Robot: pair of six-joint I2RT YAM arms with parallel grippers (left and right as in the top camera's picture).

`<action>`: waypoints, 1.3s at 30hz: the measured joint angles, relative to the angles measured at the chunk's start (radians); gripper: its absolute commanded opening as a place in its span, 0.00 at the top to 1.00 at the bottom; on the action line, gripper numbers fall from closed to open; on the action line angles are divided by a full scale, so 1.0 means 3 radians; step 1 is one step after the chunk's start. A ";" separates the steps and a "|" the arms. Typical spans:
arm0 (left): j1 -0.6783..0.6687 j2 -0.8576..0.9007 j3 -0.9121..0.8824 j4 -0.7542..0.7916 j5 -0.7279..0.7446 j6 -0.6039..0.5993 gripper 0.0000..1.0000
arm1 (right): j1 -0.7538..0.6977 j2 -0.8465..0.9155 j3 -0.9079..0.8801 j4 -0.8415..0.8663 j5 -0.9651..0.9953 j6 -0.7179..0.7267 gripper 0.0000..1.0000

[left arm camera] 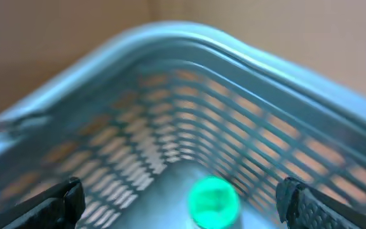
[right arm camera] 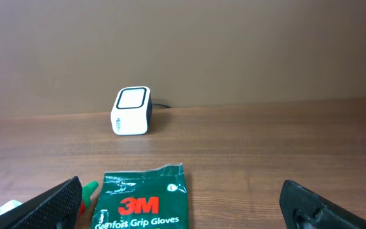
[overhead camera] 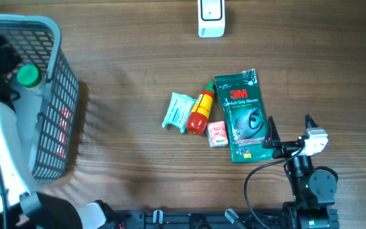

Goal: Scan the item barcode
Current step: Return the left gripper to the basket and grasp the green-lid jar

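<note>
Several items lie mid-table: a green 3M gloves pack [overhead camera: 243, 114] [right arm camera: 143, 200], a red bottle with a green tip [overhead camera: 200, 111] [right arm camera: 89, 191], a pale teal packet [overhead camera: 178, 111] and a small pink box [overhead camera: 217, 133]. The white barcode scanner [overhead camera: 211, 18] [right arm camera: 132, 111] stands at the far edge. My right gripper [overhead camera: 291, 128] [right arm camera: 180, 200] is open and empty, low over the table just right of the gloves pack, facing the scanner. My left gripper [overhead camera: 5, 60] [left arm camera: 180, 194] hangs open above the grey basket [overhead camera: 49, 95] [left arm camera: 189, 51], over a green-capped bottle [overhead camera: 28, 76] [left arm camera: 214, 201]. No barcode shows.
The mesh basket takes up the table's left side, and something red shows through its wall [overhead camera: 63, 130]. Bare wooden tabletop [overhead camera: 126, 76] lies between the basket, the items and the scanner. The left wrist view is blurred.
</note>
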 measured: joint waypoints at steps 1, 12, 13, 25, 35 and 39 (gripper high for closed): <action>0.0000 0.0045 0.0000 0.0003 0.0127 0.0122 0.00 | 0.0000 0.0000 0.0000 0.0000 0.0000 0.0001 0.00; 0.0145 0.0446 0.0000 -0.0037 0.0520 0.1221 0.00 | 0.0000 0.0000 0.0000 0.0000 -0.0001 0.0000 0.00; 0.0160 0.0521 0.0000 -0.0058 0.0520 0.1250 0.00 | 0.0000 0.0000 0.0000 0.0000 0.0000 0.0000 0.00; 0.0168 0.1040 0.0000 -0.0036 0.0922 0.1330 0.00 | 0.0000 0.0000 0.0000 0.0000 0.0000 0.0000 0.00; 0.0168 0.1408 0.0000 0.0017 0.1010 0.1330 0.00 | 0.0000 0.0000 0.0000 0.0000 0.0000 0.0000 0.00; 0.0168 0.1442 -0.0001 0.0102 0.1071 0.1331 0.10 | 0.0000 0.0000 0.0000 0.0000 0.0000 0.0000 0.00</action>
